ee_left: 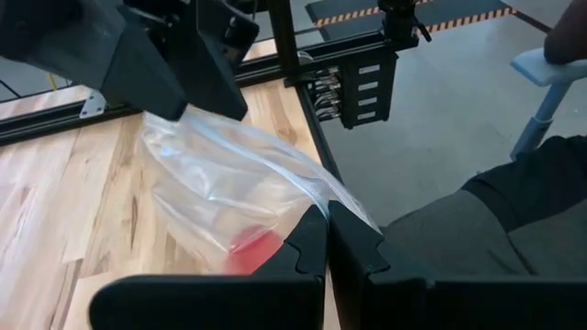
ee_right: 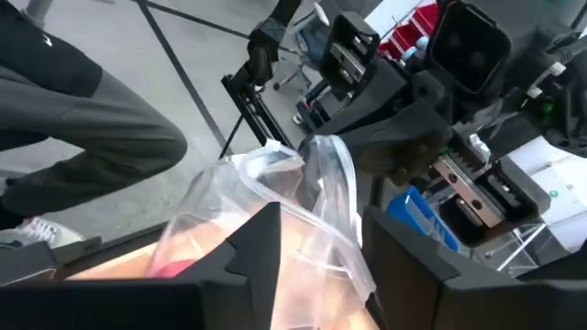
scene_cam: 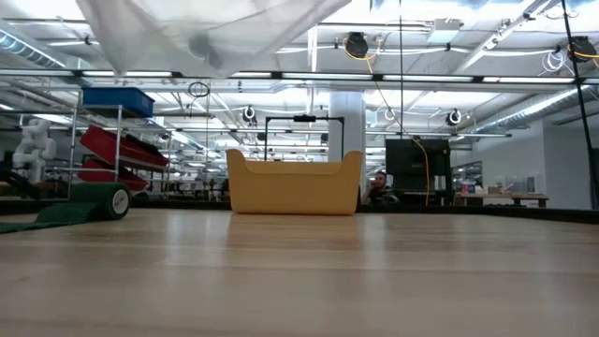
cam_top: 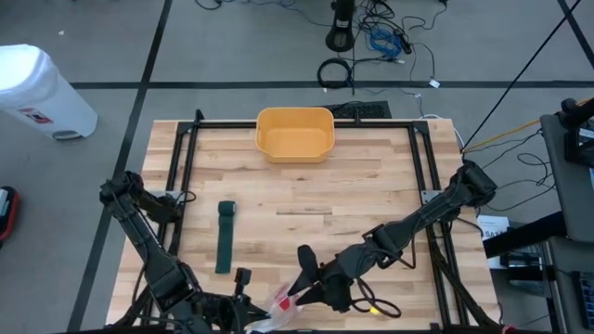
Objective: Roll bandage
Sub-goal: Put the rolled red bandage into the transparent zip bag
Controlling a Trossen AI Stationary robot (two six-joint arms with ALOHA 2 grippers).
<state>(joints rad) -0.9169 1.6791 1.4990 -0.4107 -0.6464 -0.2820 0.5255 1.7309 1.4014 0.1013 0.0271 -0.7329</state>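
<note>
We judged the green bandage (cam_top: 225, 237) soft and floppy, best pinched at one end, while the left end effector (ee_left: 327, 240) clenched the plastic bag (ee_left: 220, 188) and the right end effector (ee_right: 321, 234) straddled it, grip uncertain.

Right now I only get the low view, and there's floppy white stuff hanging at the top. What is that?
Observer: It's a clear plastic bag, held up over the near edge of the table.
Operator: Who's holding it?
Observer: The left hand is pinched shut on the bag's edge, and the right hand is at the bag's mouth.
Operator: Is anything inside?
Observer: Yes, something red shows through the plastic close to the left hand. I can't tell what it is.
</note>
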